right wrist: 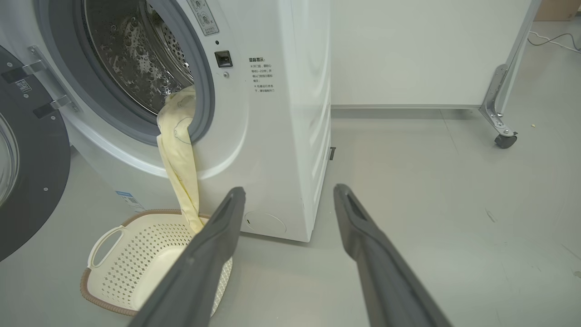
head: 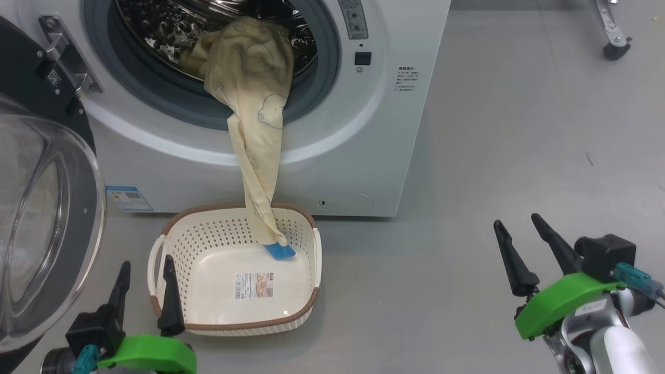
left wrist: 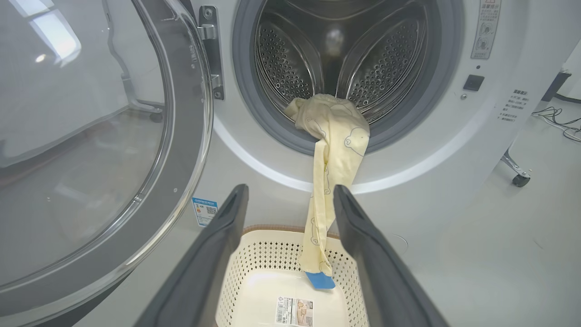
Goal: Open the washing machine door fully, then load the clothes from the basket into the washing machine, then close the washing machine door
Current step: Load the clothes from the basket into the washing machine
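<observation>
The washing machine door (head: 47, 208) stands swung wide to the left, so the opening step looks done. The clothes (head: 254, 119) are only half loaded. The upper part of the cream bear-print garment lies in the steel drum (head: 156, 26), the rest spills over the grey gasket (head: 156, 96), and one long leg hangs down the white front of the washing machine (head: 363, 130). Its blue cuff (head: 280, 252) rests on the floor of the basket (head: 218, 234), which otherwise holds only its label.

Both tools are empty. The left tool (head: 147, 265) hovers just in front of the basket with its fingers apart. The right tool (head: 517, 221) waits well off to the right over the bare floor, also spread.

To my eye the job in hand is getting that dangling leg inside. The left tool is better placed, since from its wrist the strip hangs straight ahead between its fingers. I'd pinch the leg low, near the cuff, then lift it and carry it deep past the gasket before letting go, because soft fabric released at the lip will likely slide back out. Nothing should lie across the gasket when the door swings shut, or the fabric may be trapped.
</observation>
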Controlling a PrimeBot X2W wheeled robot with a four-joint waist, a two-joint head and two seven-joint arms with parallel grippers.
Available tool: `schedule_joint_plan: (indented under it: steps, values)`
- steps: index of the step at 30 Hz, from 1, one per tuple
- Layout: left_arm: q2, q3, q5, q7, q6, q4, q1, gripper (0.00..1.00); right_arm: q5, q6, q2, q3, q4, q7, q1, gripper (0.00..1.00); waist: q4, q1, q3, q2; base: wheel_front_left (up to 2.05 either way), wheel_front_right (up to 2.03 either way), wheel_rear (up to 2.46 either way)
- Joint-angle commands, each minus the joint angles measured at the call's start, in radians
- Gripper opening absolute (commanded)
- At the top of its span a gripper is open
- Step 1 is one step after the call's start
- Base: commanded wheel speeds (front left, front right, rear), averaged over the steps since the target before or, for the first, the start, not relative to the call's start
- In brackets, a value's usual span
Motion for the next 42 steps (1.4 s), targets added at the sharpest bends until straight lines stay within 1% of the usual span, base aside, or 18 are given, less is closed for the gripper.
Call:
schedule_joint_plan:
  steps: [1, 12, 27, 32, 37, 42]
  values:
    - [0.012, 0.043, 0.012, -0.006, 0.006, -0.04, -0.021, 1.0, -0.009, 0.0, -0.011, 0.016, -0.042, 0.003, -0.009, 1.0, 0.006, 0.0001, -0.01, -0.0001, 0.0, 0.0, 0.0]
    - [0.011, 0.04, 0.014, -0.006, 0.003, -0.034, 0.007, 1.0, -0.014, 0.0, -0.011, 0.022, -0.064, 0.027, 0.015, 1.0, 0.009, 0.0001, -0.03, -0.0001, 0.0, 0.0, 0.0]
    - [0.013, 0.022, 0.018, -0.005, 0.002, -0.028, -0.021, 1.0, -0.014, 0.0, -0.011, 0.025, -0.092, 0.036, 0.019, 1.0, 0.003, 0.0001, 0.002, -0.0001, 0.0, 0.0, 0.0]
    - [0.018, 0.021, 0.011, -0.001, -0.011, -0.012, -0.055, 1.0, -0.01, 0.0, -0.011, 0.03, -0.101, 0.03, 0.004, 1.0, -0.006, 0.0001, 0.045, -0.0001, 0.0, 0.0, 0.0]
    - [0.021, 0.008, 0.007, 0.015, -0.036, 0.025, -0.122, 1.0, -0.003, 0.0, -0.011, 0.027, -0.12, 0.022, -0.016, 1.0, -0.016, 0.0001, 0.122, -0.0001, 0.0, 0.0, 0.0]
    - [0.023, 0.005, -0.009, 0.02, -0.082, 0.117, -0.239, 1.0, -0.001, 0.0, -0.011, 0.03, -0.138, 0.01, -0.059, 1.0, -0.038, 0.0001, 0.229, -0.0001, 0.0, 0.0, 0.0]
